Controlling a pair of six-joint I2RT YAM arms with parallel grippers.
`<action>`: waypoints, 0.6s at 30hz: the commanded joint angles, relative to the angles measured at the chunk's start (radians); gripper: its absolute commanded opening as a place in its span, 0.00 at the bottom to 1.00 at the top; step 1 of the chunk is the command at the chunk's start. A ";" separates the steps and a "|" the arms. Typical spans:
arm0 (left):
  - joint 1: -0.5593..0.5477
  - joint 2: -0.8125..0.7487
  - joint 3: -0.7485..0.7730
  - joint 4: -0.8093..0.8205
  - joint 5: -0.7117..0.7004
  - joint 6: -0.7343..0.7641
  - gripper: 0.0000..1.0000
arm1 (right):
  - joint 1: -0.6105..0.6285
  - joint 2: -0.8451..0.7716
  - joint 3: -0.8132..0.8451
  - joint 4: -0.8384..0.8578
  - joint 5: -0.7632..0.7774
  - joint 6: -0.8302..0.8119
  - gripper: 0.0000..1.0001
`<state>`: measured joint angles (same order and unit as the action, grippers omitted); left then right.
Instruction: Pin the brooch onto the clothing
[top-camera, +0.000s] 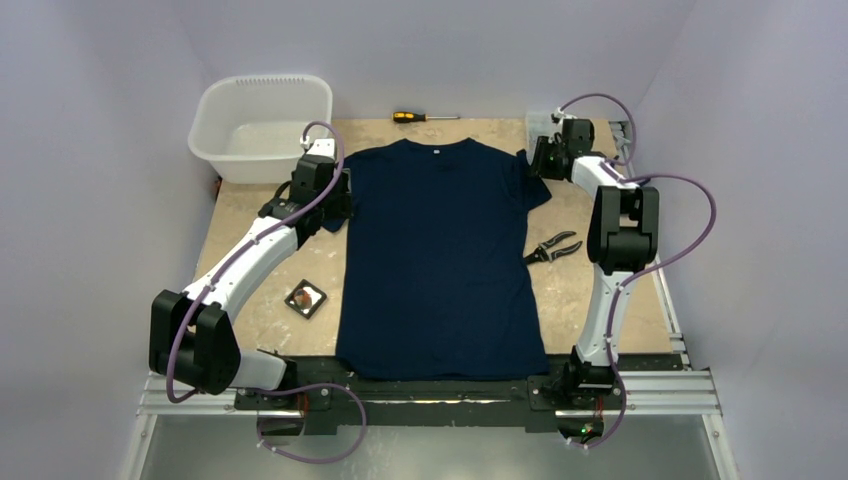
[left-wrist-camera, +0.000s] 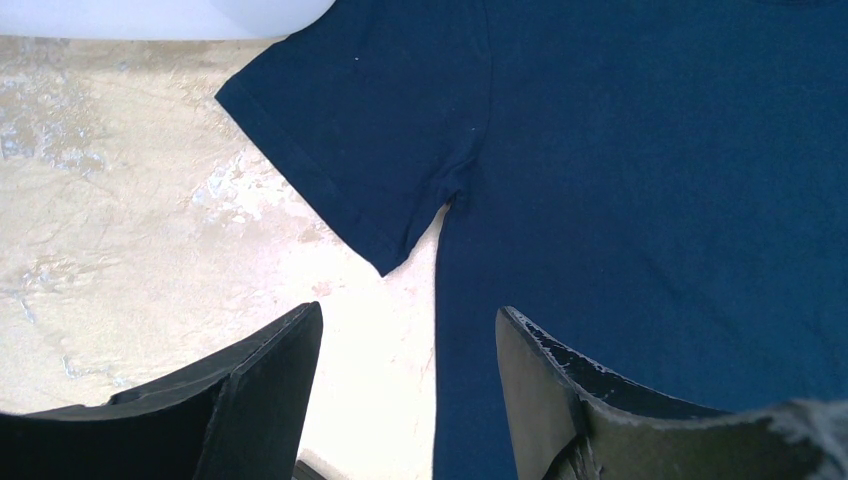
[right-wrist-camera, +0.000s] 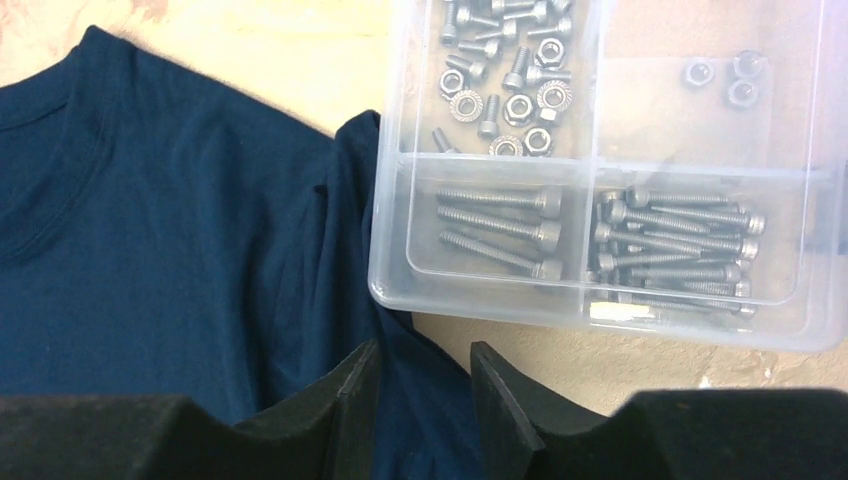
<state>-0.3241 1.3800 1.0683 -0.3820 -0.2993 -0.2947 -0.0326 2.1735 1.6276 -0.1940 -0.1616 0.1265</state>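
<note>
Pale lilac walls close in a tan, mottled tabletop, and the navy T-shirt lies flat in the middle of it, collar toward 12 o'clock. The brooch (a reddish speck from above) sits in a small black tray on the bare table at 8 o'clock from the shirt's centre, just off its left side edge and apart from both arms.

At 10 o'clock the left gripper hangs by a sleeve, its fingers wide apart and holding nothing: one over the table, the other over the shirt's body. At 2 o'clock the right gripper is over the other sleeve, which is rumpled against a clear parts box of bolts and nuts. Its fingers stand apart with a narrower gap and navy cloth shows in it; whether they touch the cloth I cannot tell.

A white tub stands at 11 o'clock, a screwdriver at 12, and pliers at 3.
</note>
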 joint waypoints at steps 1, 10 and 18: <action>-0.004 -0.017 0.003 0.037 0.000 0.011 0.63 | 0.000 0.021 0.035 0.012 0.035 0.004 0.37; -0.004 -0.019 0.004 0.034 0.002 0.012 0.63 | 0.001 0.044 0.049 0.002 0.039 0.002 0.47; -0.004 -0.022 0.004 0.034 0.002 0.012 0.63 | 0.002 0.058 0.068 0.000 0.013 0.001 0.30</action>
<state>-0.3241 1.3800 1.0683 -0.3824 -0.2989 -0.2947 -0.0326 2.2211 1.6516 -0.2031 -0.1432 0.1276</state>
